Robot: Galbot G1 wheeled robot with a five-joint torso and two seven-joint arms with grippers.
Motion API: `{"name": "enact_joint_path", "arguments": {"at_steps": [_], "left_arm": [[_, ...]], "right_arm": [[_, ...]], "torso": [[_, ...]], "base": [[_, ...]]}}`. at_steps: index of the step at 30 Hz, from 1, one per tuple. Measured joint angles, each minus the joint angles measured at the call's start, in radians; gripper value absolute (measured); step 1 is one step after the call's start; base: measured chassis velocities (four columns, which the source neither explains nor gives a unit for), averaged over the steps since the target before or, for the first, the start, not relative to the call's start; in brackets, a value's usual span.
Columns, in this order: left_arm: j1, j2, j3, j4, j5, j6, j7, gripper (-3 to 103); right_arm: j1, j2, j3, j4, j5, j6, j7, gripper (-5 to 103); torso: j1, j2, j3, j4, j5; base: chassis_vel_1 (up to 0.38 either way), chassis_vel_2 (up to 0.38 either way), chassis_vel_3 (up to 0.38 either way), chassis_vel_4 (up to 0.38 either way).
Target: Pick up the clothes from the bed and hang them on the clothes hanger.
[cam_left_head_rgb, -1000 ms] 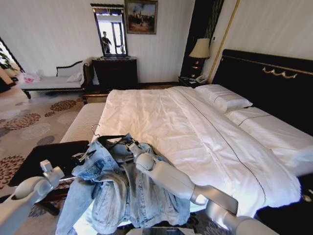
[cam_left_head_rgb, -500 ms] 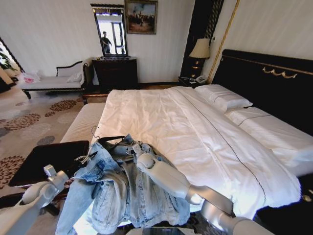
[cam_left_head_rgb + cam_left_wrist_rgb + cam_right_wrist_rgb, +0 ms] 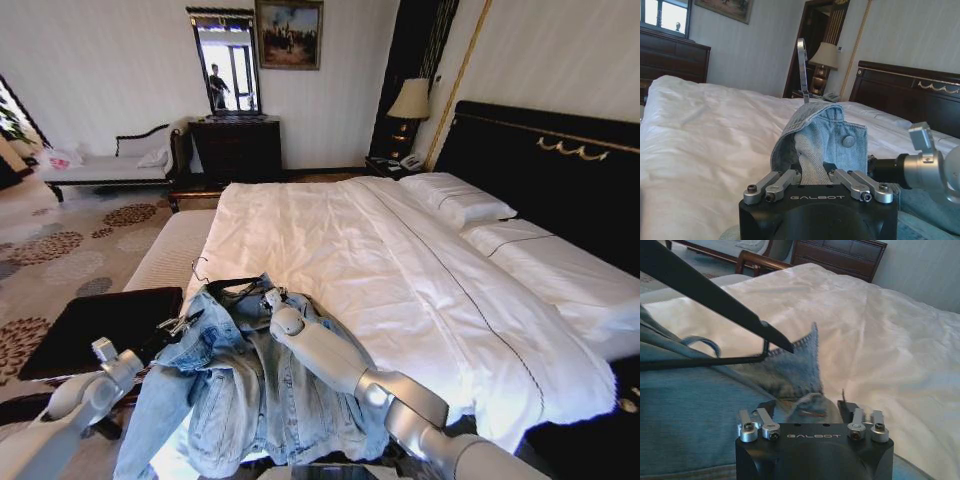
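Note:
The clothes, a light-blue denim jacket [image 3: 250, 385], lie spread over the near corner of the bed [image 3: 380, 260] and hang off its edge. A black clothes hanger [image 3: 226, 283] sits at the jacket's collar, its silver hook [image 3: 196, 268] pointing away over the sheet. My left gripper [image 3: 180, 324] is shut on a fold of denim with a button [image 3: 848, 141]. My right gripper [image 3: 270, 297] is open and closing around the denim by the collar [image 3: 802, 365], just under the hanger's black bars [image 3: 715, 290].
A dark bench [image 3: 95, 325] stands against the bed's near left corner, under my left arm. Pillows [image 3: 455, 195] and a black headboard [image 3: 560, 170] are at the right. A chaise [image 3: 100, 165], a dresser [image 3: 235, 145] and a lamp [image 3: 408, 100] stand far back on patterned carpet.
My right forearm has swung a little to the left and my left arm has dropped slightly. My left gripper keeps its hold and my right gripper has opened wider; the jacket and hanger have barely shifted.

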Motion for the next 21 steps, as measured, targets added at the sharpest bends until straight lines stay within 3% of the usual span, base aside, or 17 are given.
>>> {"name": "enact_joint_path", "arguments": {"at_steps": [2,6,9,10,12,15,19,21], "left_arm": [[0.002,0.000,-0.002,-0.003,0.000,0.000,0.000,17],[0.007,-0.003,-0.005,-0.012,0.001,-0.002,0.001,17],[0.007,-0.003,-0.005,-0.015,0.001,-0.002,0.001,17],[0.007,-0.003,-0.005,-0.018,0.001,-0.002,0.001,17],[0.007,-0.003,-0.006,-0.020,0.001,-0.002,0.001,17],[0.012,-0.003,-0.011,-0.021,0.000,-0.004,0.001,17],[0.021,-0.001,-0.020,-0.025,-0.002,-0.009,0.005,17],[0.025,0.003,-0.023,-0.031,-0.006,-0.014,0.009,17]], "right_arm": [[0.001,-0.003,0.002,-0.002,-0.001,0.000,-0.001,70],[-0.001,-0.015,0.005,-0.005,0.007,0.004,-0.008,47],[-0.002,-0.015,0.005,-0.005,0.012,0.004,-0.009,42],[-0.002,-0.013,0.005,-0.004,0.016,0.005,-0.007,32],[-0.002,-0.013,0.005,-0.003,0.019,0.005,-0.005,32],[-0.005,-0.012,0.002,0.007,0.032,0.008,-0.001,15],[-0.005,-0.011,0.011,0.011,0.038,0.021,0.007,4],[0.003,-0.014,0.030,0.011,0.037,0.029,0.012,4]], "torso": [[0.000,0.000,0.000,0.0000,0.0000],[0.000,0.000,0.000,-0.0001,0.0001],[0.000,0.000,0.000,0.0000,0.0001],[0.000,0.000,0.000,0.0000,0.0000],[0.000,0.000,0.000,0.0000,0.0001],[0.000,0.000,0.000,-0.0001,0.0001],[0.000,0.000,0.000,0.0001,0.0001],[0.000,0.000,0.000,0.0003,0.0001]], "base": [[0.000,0.000,0.000,0.000],[0.000,0.000,0.000,0.000],[0.000,0.000,0.000,0.000],[0.000,0.000,0.000,0.000],[0.000,0.000,0.000,0.000],[0.000,0.000,0.000,0.000],[0.000,0.000,0.000,0.000],[0.000,0.000,0.000,0.000]]}}
